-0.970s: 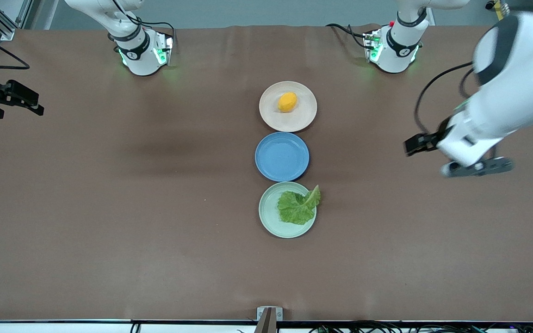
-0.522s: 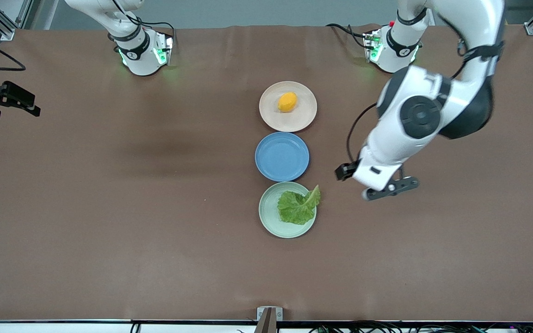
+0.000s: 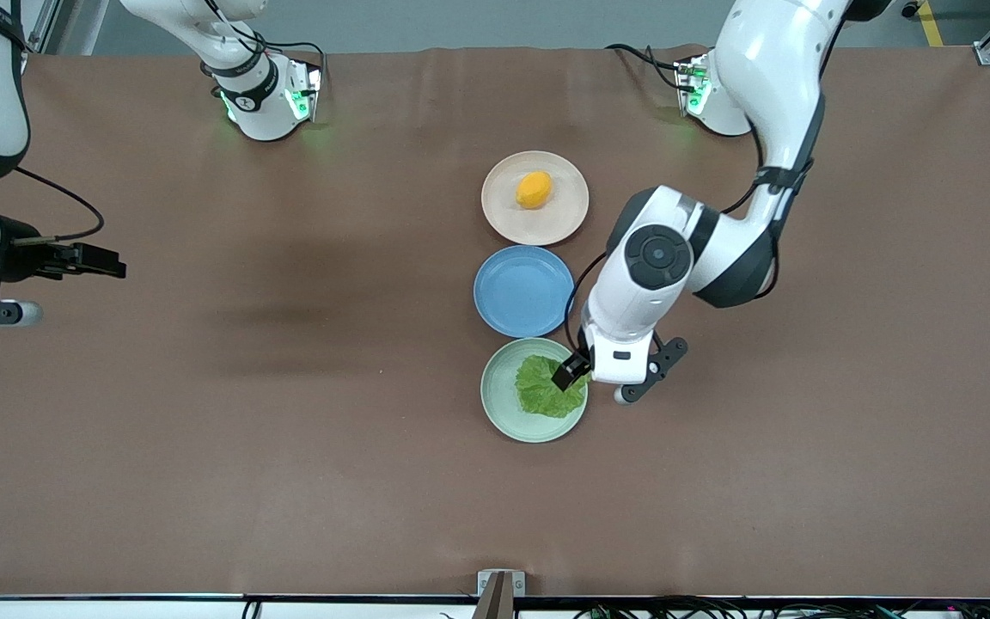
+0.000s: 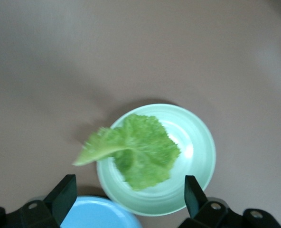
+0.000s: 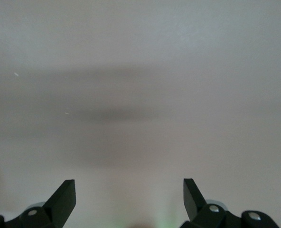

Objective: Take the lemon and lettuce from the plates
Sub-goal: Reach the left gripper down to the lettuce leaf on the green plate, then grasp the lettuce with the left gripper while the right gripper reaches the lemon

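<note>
The lemon (image 3: 534, 189) lies on the beige-pink plate (image 3: 508, 219), the plate nearest the robots' bases. The lettuce (image 3: 544, 391) lies on the mint green plate (image 3: 498, 404), nearest the front camera, with its pale stem over the rim. My left gripper (image 3: 571, 374) hangs over the lettuce's stem end, open and empty. The left wrist view shows the lettuce (image 4: 138, 152) on the mint plate (image 4: 202, 156) ahead of the open left gripper (image 4: 128, 199). My right gripper (image 3: 104, 260) is open and empty over bare table at the right arm's end; the right wrist view shows it (image 5: 128, 197) over table alone.
An empty blue plate (image 3: 522, 291) sits between the two task plates; it also shows in the left wrist view (image 4: 98, 216). The three plates form a row down the middle of the brown table (image 3: 289, 430). The left arm's wrist (image 3: 658, 254) hangs beside the blue plate.
My left arm has swung in from the left arm's end of the table to over the lettuce plate. My right gripper has shifted a little toward the table's middle.
</note>
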Controlling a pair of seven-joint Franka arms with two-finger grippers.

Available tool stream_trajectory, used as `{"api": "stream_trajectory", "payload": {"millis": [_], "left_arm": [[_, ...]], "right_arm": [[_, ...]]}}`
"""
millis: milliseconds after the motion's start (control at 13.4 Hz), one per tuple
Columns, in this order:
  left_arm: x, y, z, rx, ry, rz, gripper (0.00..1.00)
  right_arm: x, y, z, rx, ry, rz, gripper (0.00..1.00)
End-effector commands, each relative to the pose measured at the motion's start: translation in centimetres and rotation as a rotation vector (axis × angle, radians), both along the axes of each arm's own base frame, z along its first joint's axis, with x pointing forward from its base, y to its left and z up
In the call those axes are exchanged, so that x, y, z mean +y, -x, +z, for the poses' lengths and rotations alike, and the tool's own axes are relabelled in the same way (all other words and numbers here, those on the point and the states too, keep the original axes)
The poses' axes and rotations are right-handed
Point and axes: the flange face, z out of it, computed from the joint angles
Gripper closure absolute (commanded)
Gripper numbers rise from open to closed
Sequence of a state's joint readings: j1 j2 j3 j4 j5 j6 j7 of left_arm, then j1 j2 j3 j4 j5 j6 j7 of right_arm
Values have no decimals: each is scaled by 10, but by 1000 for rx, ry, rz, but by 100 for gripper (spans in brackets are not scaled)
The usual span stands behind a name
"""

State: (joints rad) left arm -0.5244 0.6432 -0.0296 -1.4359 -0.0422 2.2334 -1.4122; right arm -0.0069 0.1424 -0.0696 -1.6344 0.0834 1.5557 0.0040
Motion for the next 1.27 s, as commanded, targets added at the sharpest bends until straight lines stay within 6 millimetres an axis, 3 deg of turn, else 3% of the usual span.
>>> {"api": "stream_trajectory", "payload": {"millis": [0, 149, 299, 448, 746, 896, 1194], "left_arm": [[-15, -12, -24, -17, 106, 314, 0], [-20, -16, -47, -37, 150, 417, 0], [-30, -12, -67, -46, 160, 410, 0], [-41, -2, -89, -36, 147, 395, 0], [-52, 11, -106, -23, 115, 355, 1], [-50, 13, -110, -14, 103, 353, 1], [-48, 17, -116, 2, 71, 338, 2]], "right_arm": [[59, 22, 27, 3, 0, -134, 0], [115, 39, 30, 16, 35, -213, 0], [175, 67, 34, -10, 59, -293, 0], [228, 97, 24, -35, 75, -350, 0], [348, 168, -13, -76, 109, -455, 0], [394, 200, -27, -87, 110, -486, 0], [498, 268, -85, -128, 127, -544, 0]]}}
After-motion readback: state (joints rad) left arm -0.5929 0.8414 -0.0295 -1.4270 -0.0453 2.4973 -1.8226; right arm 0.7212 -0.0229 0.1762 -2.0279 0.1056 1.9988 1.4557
